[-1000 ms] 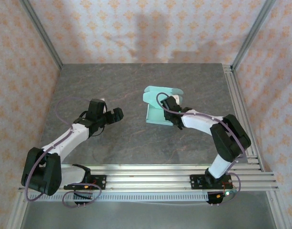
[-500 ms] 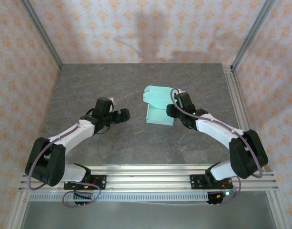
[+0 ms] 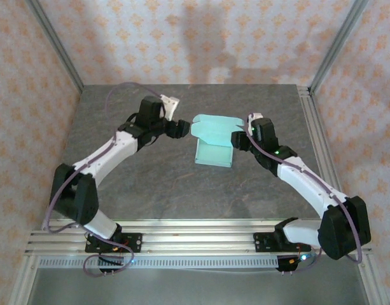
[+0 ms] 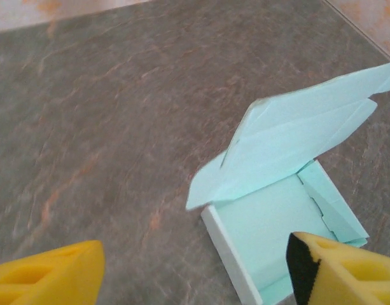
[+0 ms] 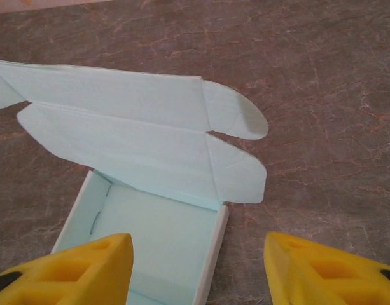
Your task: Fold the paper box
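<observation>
The paper box (image 3: pixel 213 151) is pale mint-green card, an open shallow tray in the middle of the table with its lid flap (image 3: pixel 214 127) standing up at the far end. My left gripper (image 3: pixel 179 129) is open just left of the lid. In the left wrist view its yellow fingers (image 4: pixel 342 272) straddle the tray's left wall (image 4: pixel 229 254), gripping nothing. My right gripper (image 3: pixel 240 140) is open at the tray's right side. In the right wrist view it (image 5: pixel 198 273) straddles the right wall (image 5: pixel 212 257), below the lid's two rounded tabs (image 5: pixel 236 171).
The grey marbled table (image 3: pixel 137 184) ends in aluminium rails along the near edge (image 3: pixel 201 232) and the right side (image 3: pixel 315 140). Patterned walls close off the left, back and right.
The left arm swung forward and right, up to the lid's left edge, its jaws narrowing a little. The right gripper drew back off the box to its right side and opened wider.
</observation>
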You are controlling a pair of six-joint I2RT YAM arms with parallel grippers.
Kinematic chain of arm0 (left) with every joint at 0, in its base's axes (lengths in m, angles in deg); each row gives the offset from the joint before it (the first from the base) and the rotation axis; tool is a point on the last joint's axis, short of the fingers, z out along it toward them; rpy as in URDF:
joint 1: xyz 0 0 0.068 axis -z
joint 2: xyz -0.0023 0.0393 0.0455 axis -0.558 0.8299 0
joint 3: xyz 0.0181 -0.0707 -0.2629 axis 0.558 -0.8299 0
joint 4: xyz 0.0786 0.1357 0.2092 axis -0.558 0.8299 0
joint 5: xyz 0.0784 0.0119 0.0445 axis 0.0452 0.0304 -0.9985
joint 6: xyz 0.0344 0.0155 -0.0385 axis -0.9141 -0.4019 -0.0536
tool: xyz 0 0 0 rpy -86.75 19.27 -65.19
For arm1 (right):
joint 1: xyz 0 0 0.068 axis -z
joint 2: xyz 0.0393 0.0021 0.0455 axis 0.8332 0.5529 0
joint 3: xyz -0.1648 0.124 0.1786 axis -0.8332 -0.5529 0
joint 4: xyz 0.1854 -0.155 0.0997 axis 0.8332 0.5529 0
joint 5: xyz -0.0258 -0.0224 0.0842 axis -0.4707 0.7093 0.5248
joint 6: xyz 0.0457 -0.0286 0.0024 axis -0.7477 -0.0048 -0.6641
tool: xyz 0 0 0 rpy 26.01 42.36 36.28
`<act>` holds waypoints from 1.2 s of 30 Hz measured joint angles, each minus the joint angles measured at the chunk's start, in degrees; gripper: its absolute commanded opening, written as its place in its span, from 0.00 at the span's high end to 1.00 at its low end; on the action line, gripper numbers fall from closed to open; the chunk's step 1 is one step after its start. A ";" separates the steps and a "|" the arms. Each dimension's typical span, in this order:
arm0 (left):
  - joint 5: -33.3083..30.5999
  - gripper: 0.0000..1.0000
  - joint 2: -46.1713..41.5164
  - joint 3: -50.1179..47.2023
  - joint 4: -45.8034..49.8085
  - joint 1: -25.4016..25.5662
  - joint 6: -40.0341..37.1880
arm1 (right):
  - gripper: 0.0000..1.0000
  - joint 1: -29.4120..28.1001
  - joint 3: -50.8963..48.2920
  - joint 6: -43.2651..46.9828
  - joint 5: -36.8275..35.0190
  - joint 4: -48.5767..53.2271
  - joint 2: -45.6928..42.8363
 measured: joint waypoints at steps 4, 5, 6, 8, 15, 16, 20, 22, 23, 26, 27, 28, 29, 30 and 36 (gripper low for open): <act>3.96 0.26 7.98 10.62 6.97 0.00 -8.83 | 0.44 0.00 -0.02 0.02 1.01 0.13 -0.15; 4.79 0.26 9.79 12.81 8.63 0.00 -10.80 | 0.44 0.00 -0.02 0.00 1.25 0.17 -0.15; 5.66 0.26 11.72 15.06 10.40 0.00 -12.85 | 0.44 0.00 -0.02 0.02 1.51 0.17 -0.15; 6.97 0.26 15.26 19.17 13.84 0.00 -16.20 | 0.43 0.00 -0.02 0.24 1.92 0.24 -0.09; 7.91 0.43 26.64 31.21 24.24 0.66 -24.94 | 0.44 0.00 -0.13 0.46 2.10 0.46 0.33; 7.91 0.48 27.80 32.17 25.35 0.83 -25.75 | 0.44 0.00 -0.17 0.46 2.08 0.57 0.46; 8.02 0.65 29.59 33.94 28.17 1.25 -27.56 | 0.44 0.00 -0.22 0.68 2.05 0.85 0.72; 8.37 0.73 29.68 34.34 28.96 1.40 -28.09 | 0.44 0.00 -0.26 0.87 2.03 0.85 0.83; 8.59 0.75 29.68 34.47 29.11 1.40 -28.15 | 0.44 0.00 -0.28 0.98 1.99 0.85 0.98; 9.20 0.80 29.68 34.86 29.77 1.51 -28.70 | 0.43 0.00 -0.28 1.27 1.84 0.87 1.46; 9.38 0.82 29.68 34.86 30.14 1.51 -29.18 | 0.44 0.00 -0.28 1.31 1.84 0.87 1.60; 9.51 0.85 29.68 34.86 30.53 1.51 -29.40 | 0.44 0.00 -0.28 1.33 1.84 0.87 1.64; 9.64 0.86 29.66 34.86 30.88 1.51 -29.57 | 0.44 0.00 -0.28 1.36 1.84 0.87 1.64; 9.66 0.90 29.55 34.80 31.17 1.51 -29.73 | 0.44 0.00 -0.28 1.46 1.84 0.87 1.64; 9.64 0.92 26.60 31.82 32.35 1.51 -30.84 | 0.43 0.00 -0.26 2.89 1.86 0.87 1.64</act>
